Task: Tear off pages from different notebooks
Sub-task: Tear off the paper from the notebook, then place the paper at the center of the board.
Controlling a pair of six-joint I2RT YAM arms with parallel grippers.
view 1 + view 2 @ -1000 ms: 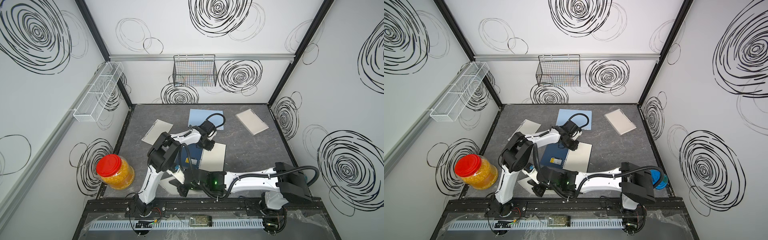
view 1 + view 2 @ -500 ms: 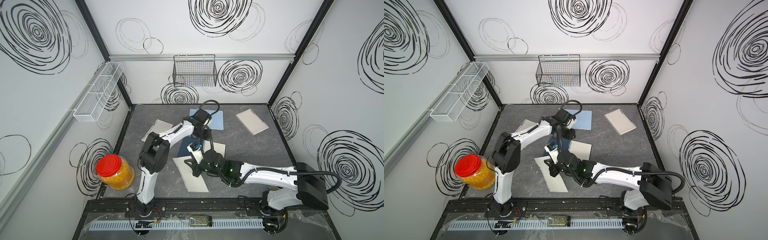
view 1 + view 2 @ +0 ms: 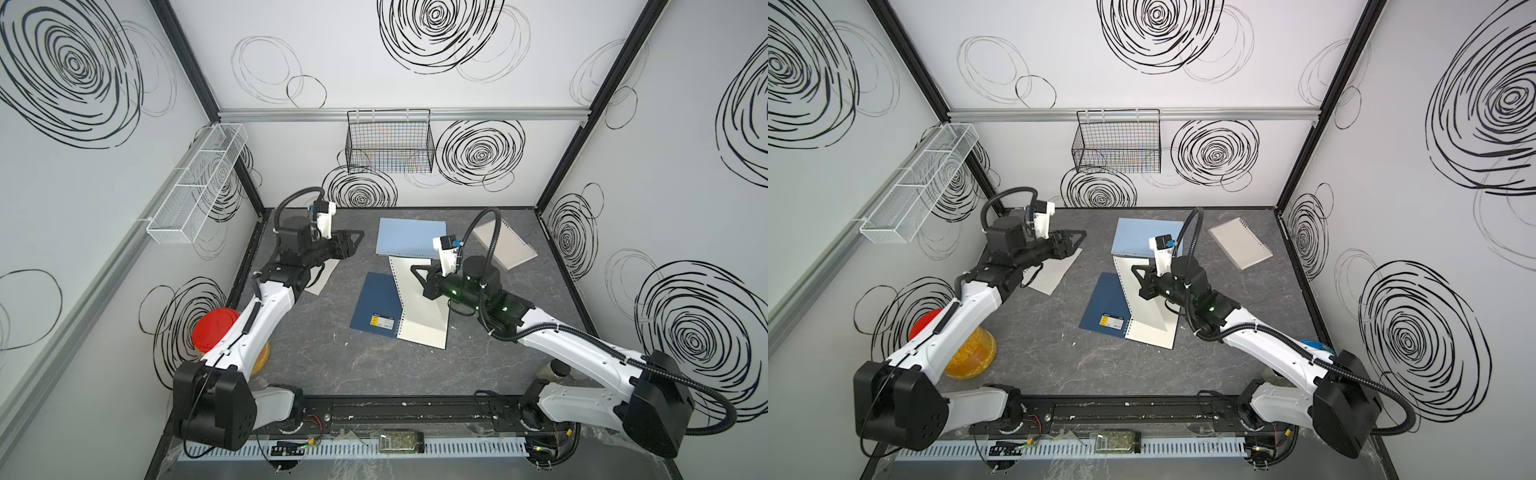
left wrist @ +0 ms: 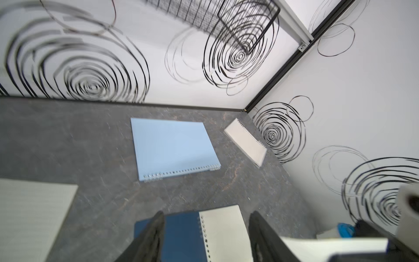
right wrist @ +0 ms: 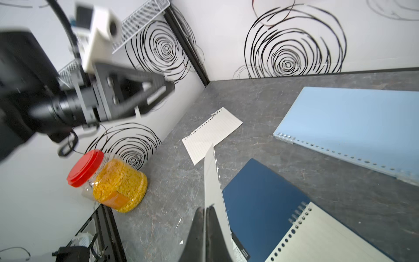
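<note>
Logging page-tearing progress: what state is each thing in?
Dark navy wire-bound notebook: open.
Light-blue wire-bound notebook: closed.
Clear-covered cream notebook: closed.
Cream punched sheet: raised, in right gripper.
Lined loose sheet: lying flat.
Red-lidded plastic jar: lid on.
Left gripper: open, empty.

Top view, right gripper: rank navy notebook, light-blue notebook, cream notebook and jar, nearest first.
Right gripper, shut on a loose page:
1. Navy notebook, just front-left, and light-blue notebook, just behind: too close to call.
2. Cream notebook, back right.
3. Jar, far front-left.
</note>
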